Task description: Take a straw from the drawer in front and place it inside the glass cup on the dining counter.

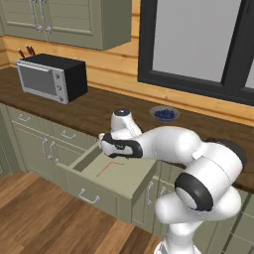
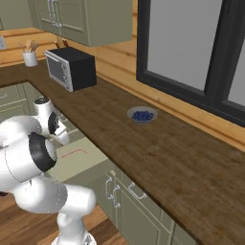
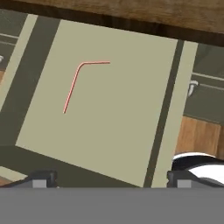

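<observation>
Hand view gives the straw [image 3: 74,85] up close: thin, reddish-pink, bent near one end, lying on the open drawer's [image 3: 109,113] pale floor. Tool [image 3: 109,179] spread wide above. Left base view adds the microwave [image 1: 52,77].

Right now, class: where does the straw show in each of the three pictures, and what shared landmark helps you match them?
Left base view: straw lies on the open drawer floor, centre-left.
Right base view: straw left of centre, inside the drawer.
Hand view: straw upper left, bent.
Shared landmark: the drawer's pale floor.
</observation>
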Robot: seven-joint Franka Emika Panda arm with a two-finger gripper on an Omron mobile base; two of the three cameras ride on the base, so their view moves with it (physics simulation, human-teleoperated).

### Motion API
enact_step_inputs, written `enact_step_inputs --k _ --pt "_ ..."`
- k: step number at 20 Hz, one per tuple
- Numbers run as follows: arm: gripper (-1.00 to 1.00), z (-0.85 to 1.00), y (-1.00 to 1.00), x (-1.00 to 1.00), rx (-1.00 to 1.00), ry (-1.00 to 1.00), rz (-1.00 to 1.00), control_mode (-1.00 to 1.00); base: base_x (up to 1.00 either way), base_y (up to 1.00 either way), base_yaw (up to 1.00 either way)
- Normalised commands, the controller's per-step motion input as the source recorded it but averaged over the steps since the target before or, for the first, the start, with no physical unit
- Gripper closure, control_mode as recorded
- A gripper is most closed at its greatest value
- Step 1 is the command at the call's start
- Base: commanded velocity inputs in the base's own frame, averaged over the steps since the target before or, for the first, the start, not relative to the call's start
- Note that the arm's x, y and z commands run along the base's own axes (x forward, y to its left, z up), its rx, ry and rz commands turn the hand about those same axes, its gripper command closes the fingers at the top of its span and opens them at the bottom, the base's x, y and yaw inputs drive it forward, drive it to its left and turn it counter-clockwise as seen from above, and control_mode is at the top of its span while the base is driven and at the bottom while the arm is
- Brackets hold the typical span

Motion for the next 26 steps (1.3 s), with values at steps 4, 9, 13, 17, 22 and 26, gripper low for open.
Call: enact_step_inputs --k 4,9,13,17,22,26 --pt "-1.0 -0.36 0.07 0.43 -0.07 0.03 -0.03 -1.0 0.0 0.0 0.0" --pt "-1.0 -0.55 0.0 0.2 -0.01 0.0 0.0 -1.0 0.0 0.0 0.0" --pt "-1.0 -0.69 0.0 0.0 0.0 -0.04 0.0 -1.0 0.0 0.0 0.0" --pt "-1.0 -0.47 0.0 0.02 0.0 -0.07 0.0 -1.0 0.0 0.0 0.0" --pt "-1.0 -0.36 0.0 0.21 0.0 -0.03 0.0 -1.0 0.0 0.0 0.0" --pt "-1.0 -0.38 0.0 0.31 0.0 0.0 0.0 -1.0 0.0 0.0 0.0"
